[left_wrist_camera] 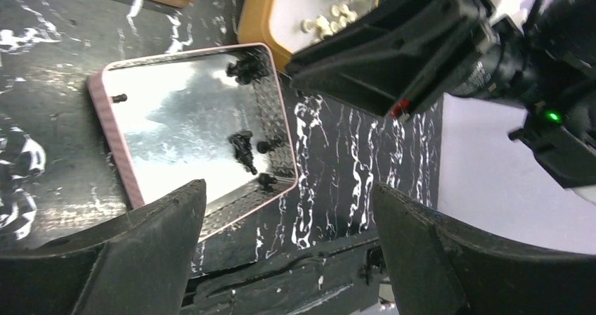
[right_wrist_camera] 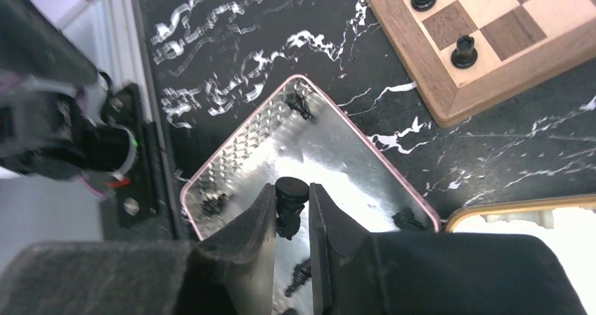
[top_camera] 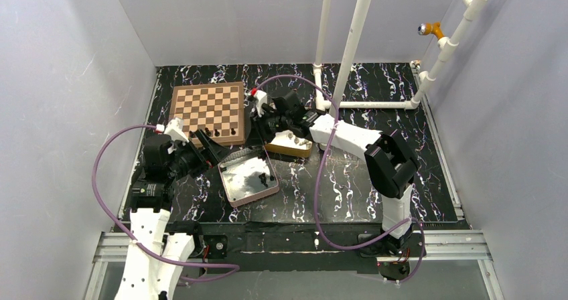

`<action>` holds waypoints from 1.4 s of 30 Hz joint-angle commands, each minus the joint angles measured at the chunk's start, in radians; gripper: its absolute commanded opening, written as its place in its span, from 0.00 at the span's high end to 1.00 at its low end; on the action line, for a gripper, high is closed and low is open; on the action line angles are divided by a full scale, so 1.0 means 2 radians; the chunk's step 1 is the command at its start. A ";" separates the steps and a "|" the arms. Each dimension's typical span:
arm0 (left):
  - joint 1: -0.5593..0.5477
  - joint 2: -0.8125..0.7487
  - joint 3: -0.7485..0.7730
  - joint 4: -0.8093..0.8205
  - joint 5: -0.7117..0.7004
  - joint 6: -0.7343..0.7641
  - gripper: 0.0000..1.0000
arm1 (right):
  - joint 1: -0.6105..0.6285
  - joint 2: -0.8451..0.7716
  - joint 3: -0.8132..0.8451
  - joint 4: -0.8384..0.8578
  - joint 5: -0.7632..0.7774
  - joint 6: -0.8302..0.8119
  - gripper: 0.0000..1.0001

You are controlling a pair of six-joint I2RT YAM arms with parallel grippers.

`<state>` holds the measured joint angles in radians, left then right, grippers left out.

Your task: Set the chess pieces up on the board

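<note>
My right fingers [right_wrist_camera: 256, 220] are clamped on one black chess piece [right_wrist_camera: 291, 192], its long axis across them, above the pink tin [right_wrist_camera: 242, 150]. The board [right_wrist_camera: 420, 55] lies up and right in the right wrist view. The left fingers [left_wrist_camera: 165, 223] stand apart, empty

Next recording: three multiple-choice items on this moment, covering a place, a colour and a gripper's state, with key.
1. The spare black chess pieces lie: A. in the pink-rimmed metal tin; B. on the tabletop; C. in a glass bowl.
2. The rim of the shallow tin holding the white pieces is: A. blue; B. gold; C. green.
3. The right gripper is: A. wide open; B. shut on a white piece; C. shut on a black chess piece.
Key: 1 A, they dot its shiny floor; 2 B, its edge shows gold; 3 C, it pinches the dark figure.
</note>
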<state>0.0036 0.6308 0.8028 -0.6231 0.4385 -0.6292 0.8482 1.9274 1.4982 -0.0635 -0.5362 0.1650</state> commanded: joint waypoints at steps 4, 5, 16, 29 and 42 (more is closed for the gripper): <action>-0.110 0.056 0.003 0.053 -0.054 -0.049 0.17 | -0.025 -0.006 -0.037 0.087 -0.040 0.229 0.95; -0.130 0.068 0.009 0.053 -0.089 -0.049 0.17 | -0.028 -0.005 -0.038 0.090 -0.043 0.242 0.95; -0.216 0.188 0.058 0.046 -0.243 -0.049 0.35 | -0.032 0.004 -0.048 0.130 -0.056 0.322 0.96; -0.225 0.264 0.091 0.081 -0.280 -0.026 0.61 | -0.032 0.001 -0.065 0.166 -0.070 0.352 0.96; -0.225 0.281 0.097 0.108 -0.262 0.021 0.91 | -0.032 0.000 -0.069 0.172 -0.074 0.355 0.96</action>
<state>-0.4541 1.1858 0.9646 -0.4522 -0.0425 -0.6403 0.7811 1.9335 1.3758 0.2333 -0.6056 0.8429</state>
